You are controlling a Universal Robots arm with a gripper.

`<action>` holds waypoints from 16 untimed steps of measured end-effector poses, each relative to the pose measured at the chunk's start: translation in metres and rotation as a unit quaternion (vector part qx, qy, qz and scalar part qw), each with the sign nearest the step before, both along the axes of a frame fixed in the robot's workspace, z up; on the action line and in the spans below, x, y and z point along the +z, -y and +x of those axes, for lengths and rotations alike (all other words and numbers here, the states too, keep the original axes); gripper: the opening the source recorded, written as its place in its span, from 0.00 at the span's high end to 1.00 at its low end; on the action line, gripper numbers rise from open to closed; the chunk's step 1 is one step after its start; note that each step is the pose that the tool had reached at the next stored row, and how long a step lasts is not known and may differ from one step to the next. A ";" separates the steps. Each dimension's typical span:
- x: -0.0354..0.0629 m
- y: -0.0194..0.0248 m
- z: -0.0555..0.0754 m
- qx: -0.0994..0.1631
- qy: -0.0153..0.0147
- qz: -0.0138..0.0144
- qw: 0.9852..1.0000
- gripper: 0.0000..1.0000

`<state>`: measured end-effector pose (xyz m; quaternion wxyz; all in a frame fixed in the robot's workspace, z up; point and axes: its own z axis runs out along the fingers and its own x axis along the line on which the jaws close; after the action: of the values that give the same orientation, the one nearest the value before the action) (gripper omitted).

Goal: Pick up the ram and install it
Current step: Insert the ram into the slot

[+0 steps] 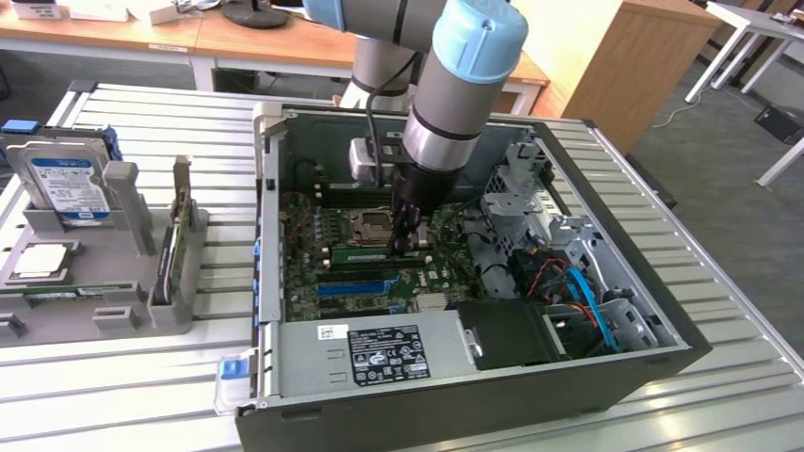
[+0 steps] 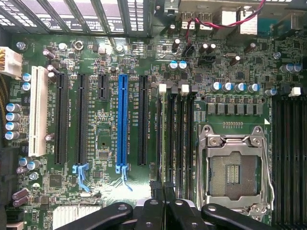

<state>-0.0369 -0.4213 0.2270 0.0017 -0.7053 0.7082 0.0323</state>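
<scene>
Green stick (the ram (image 1: 360, 252)): sits on edge down on the motherboard (image 1: 314, 282), about the middle of the exterior frame, inside the open case (image 1: 653, 363).
Tool (image 1: 406, 247): clenched tight. As far as we can see it's pinching the ram at the end on the exterior view's right, not mid-stick.
Which way from the tool: the ram runs off toward the exterior view's left from the fingertips, with its long axis roughly level across that frame.
Wrist view: we get the ram (image 2: 165, 139) edge-on as a thin line leading straight away from the tool (image 2: 163, 191), lined up with the memory slots.
Neighbours: the empty CPU socket (image 2: 233, 165) is just beside it on one side, and the blue expansion slot (image 2: 122, 120) is a bit further off on the other.
Far end: a white latch (image 2: 162, 88) sits right where the stick ends.
Seated or not: honestly we can't tell if it's clicked home or only resting in the slot.
Elsewhere: the hard drive (image 1: 60, 188) stands in the grey holder on the table (image 1: 151, 395), at the left of the exterior frame and well apart from the work.
</scene>
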 end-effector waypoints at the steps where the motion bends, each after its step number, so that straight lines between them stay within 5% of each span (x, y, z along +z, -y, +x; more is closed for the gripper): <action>1: -0.0003 0.0000 0.000 0.000 0.000 0.000 1.000 0.88; 16: -0.0020 0.0000 0.000 0.000 0.000 0.000 1.000 0.88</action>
<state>-0.0369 -0.4214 0.2250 0.0016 -0.7052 0.7082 0.0322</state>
